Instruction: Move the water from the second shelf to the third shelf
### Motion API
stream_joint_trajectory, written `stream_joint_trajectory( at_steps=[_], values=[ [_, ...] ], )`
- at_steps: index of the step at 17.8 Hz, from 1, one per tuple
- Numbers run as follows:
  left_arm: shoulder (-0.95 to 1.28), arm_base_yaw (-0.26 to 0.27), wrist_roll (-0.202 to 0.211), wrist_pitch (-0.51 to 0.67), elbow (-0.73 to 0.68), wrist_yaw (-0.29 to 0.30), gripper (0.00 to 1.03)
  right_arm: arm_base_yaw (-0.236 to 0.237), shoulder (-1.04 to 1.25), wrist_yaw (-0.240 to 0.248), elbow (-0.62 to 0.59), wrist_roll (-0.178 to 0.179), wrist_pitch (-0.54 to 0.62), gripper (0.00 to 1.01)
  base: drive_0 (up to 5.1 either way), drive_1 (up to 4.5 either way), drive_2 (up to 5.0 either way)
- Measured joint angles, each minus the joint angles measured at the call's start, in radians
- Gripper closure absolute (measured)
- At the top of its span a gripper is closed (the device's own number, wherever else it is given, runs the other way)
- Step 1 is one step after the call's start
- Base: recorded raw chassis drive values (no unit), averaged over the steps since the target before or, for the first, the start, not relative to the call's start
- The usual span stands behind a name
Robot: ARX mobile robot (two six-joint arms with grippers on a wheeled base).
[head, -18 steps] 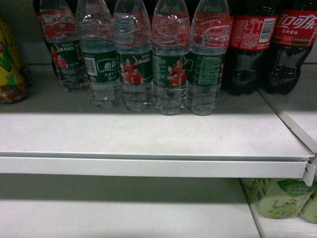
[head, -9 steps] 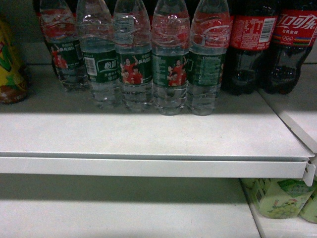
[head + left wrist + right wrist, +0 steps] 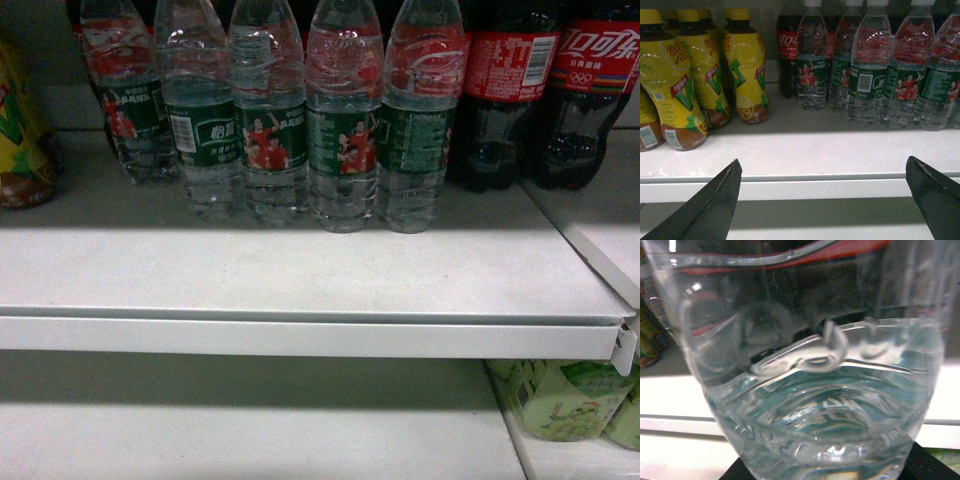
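A clear ribbed water bottle (image 3: 810, 390) fills the right wrist view. It sits between the black fingers (image 3: 930, 465) of my right gripper (image 3: 832, 471), which is shut on it. Behind it runs a white shelf edge (image 3: 670, 422). Several more water bottles (image 3: 345, 130) with green labels stand in a row on the upper shelf (image 3: 300, 270) of the head view; the left wrist view shows them too (image 3: 867, 75). My left gripper (image 3: 823, 161) hangs open in front of that shelf's front edge (image 3: 815, 189), holding nothing. Neither gripper shows in the head view.
Dark cola bottles (image 3: 510, 90) stand right of the water row. Yellow drink bottles (image 3: 685, 85) stand to the left. Green drink packs (image 3: 565, 400) sit at the right of the lower shelf (image 3: 250, 430). A shelf bracket (image 3: 625, 350) sticks out at the right end.
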Motion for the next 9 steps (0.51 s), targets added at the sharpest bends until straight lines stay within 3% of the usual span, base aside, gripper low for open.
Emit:
stream_joint_trajectory(
  at_steps=[9],
  values=[
    [0.0, 0.0, 0.0, -0.001, 0.0, 0.001, 0.05, 0.0, 0.0, 0.001, 0.0, 0.0, -0.004, 0.59, 0.0, 0.0, 0.0]
  ],
)
